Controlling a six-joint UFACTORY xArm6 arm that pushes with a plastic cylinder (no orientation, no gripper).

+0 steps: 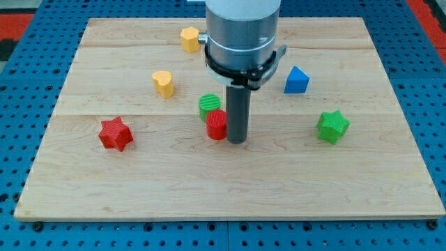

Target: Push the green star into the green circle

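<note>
The green star (333, 126) lies on the wooden board at the view's right. The green circle (208, 106) is a round green block near the middle. A red round block (217, 125) touches the green circle's lower right side. My tip (237, 141) rests on the board right beside the red round block, on its right. The tip is far to the left of the green star, with bare board between them.
A red star (115, 134) lies at the left. A yellow heart (163, 83) sits at upper left, a yellow block (189, 39) near the top, and a blue block (296, 80) at upper right. The board's edge (230, 215) runs along the bottom.
</note>
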